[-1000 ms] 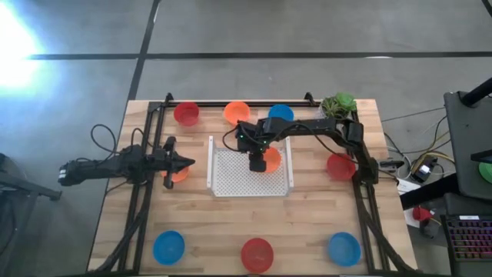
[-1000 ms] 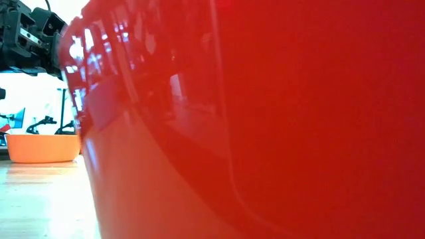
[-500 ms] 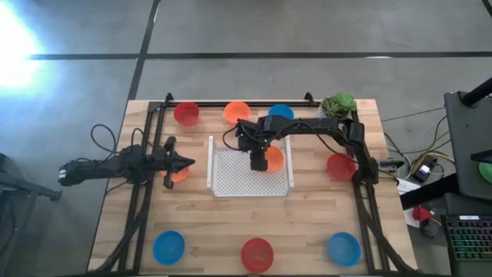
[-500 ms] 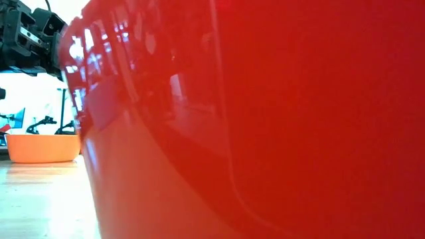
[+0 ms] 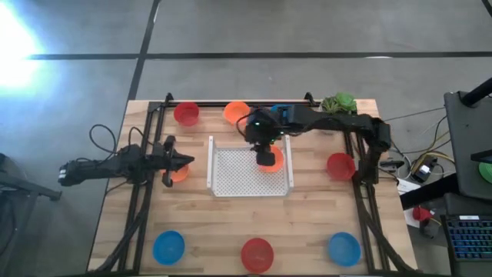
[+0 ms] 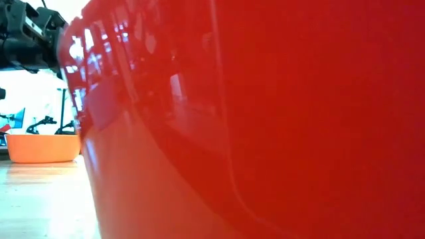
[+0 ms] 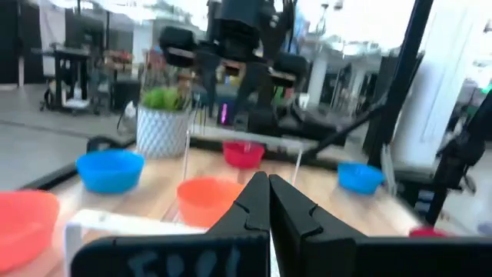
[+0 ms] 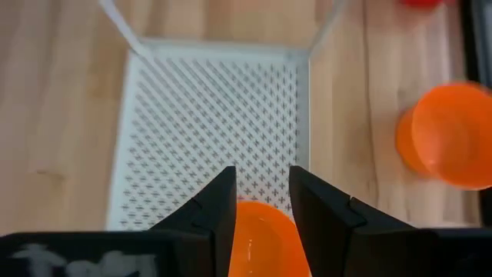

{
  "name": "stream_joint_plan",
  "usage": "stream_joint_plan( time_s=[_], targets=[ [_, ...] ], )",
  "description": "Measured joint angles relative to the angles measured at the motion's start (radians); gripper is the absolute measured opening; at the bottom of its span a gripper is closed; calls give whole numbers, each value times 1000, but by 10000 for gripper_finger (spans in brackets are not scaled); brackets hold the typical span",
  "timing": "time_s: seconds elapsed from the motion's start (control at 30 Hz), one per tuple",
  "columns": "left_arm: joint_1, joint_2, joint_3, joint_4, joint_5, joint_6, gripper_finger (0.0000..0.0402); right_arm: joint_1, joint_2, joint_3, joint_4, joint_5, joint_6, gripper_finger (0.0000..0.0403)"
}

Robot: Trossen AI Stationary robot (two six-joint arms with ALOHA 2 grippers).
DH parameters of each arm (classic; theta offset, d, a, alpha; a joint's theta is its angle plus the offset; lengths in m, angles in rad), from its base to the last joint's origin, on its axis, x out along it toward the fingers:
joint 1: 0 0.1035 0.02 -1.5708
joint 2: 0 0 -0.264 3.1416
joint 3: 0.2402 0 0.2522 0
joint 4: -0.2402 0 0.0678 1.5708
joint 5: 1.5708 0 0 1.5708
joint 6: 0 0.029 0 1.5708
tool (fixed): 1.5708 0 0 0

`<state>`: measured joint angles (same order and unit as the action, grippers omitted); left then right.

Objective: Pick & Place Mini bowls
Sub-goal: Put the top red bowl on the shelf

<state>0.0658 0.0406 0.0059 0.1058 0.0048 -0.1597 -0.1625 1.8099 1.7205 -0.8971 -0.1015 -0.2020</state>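
An orange mini bowl (image 5: pixel 276 160) sits on its base in the far right corner of the white perforated tray (image 5: pixel 238 181). My right gripper (image 5: pixel 266 158) hangs over it, pointing down. In the right wrist view its open fingers (image 8: pixel 261 211) stand above the bowl (image 8: pixel 261 242), which shows in the gap between them. My left gripper (image 5: pixel 187 161) is shut and level, left of the tray, beside another orange bowl (image 5: pixel 177 174) on the table. In the left wrist view its tips (image 7: pixel 267 185) point toward the tray bowl (image 7: pixel 211 200).
Red (image 5: pixel 187 114), orange (image 5: pixel 236 112) and blue (image 5: pixel 281 112) bowls stand along the far edge by a potted plant (image 5: pixel 338 102). A red bowl (image 5: pixel 339 165) sits right of the tray. Blue (image 5: pixel 169 248), red (image 5: pixel 257 254) and blue (image 5: pixel 344 248) bowls line the near edge. The near red bowl (image 6: pixel 265 133) blocks most of the low view.
My right gripper has gone up and slightly toward the far edge, coming more squarely over the orange bowl. Its arm has swung toward the far edge. The bowl has stayed in the tray's far right corner.
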Motion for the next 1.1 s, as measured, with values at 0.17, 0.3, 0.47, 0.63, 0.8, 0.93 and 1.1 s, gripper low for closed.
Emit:
stream_joint_plan(
  time_s=[0.17, 0.3, 0.47, 0.63, 0.8, 0.93, 1.1],
  targets=[
    [0, 7, 35, 25, -37, -3, 0, 58, -134, -99, 81, 70, 0, 98],
    [0, 16, 135, -49, -71, -3, 0, 114, -247, -232, 178, 156, 7, 83],
    [0, 74, 289, -297, -194, -2, 0, 139, -385, -399, 354, 163, 34, 62],
    [0, 183, 445, -502, -350, -39, 0, 138, -510, -538, 500, 165, 52, 39],
    [0, 336, 593, -626, -454, -97, 0, 139, -609, -653, 620, 165, 53, 18],
    [3, 471, 711, -698, -530, -112, 0, 139, -665, -728, 711, 165, 64, 9],
    [25, 611, 854, -785, -608, -193, 0, 139, -703, -787, 785, 160, 75, 8]
  ],
)
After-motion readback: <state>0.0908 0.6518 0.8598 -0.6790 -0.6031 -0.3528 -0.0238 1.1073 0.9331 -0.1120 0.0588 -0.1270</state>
